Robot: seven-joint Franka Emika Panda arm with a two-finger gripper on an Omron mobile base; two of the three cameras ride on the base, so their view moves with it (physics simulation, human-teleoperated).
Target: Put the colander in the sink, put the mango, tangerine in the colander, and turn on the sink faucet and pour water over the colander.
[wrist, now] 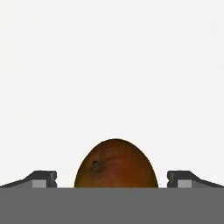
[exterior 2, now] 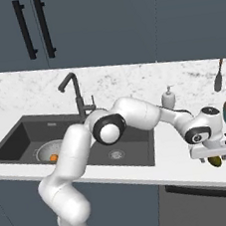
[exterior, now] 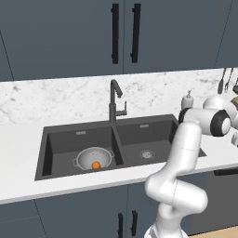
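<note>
White marble-look surface [exterior 2: 180,152] across mid frame, carrying dark grey rectangular double-basin sink [exterior: 135,135]. Tall black gooseneck faucet [exterior: 114,100] at centre behind the divider, not yet needed. Small round silvery perforated colander [exterior: 94,159] already in the left basin, lower left of left base view, with small bright orange tangerine [exterior: 95,165] inside. Small oval mango [wrist: 116,164], reddish-brown close up, dark green from afar, on the surface at lower right of right base view. Pincer [exterior 2: 214,155] right over it, fingers spread wide either side, not gripping. Step in hand: mango pickup, probably. Drop straight down, keep fruit centred, close across the narrow axis, lift clear before swinging. Arm stretched across frame to the right, wrist pointing down.
</note>
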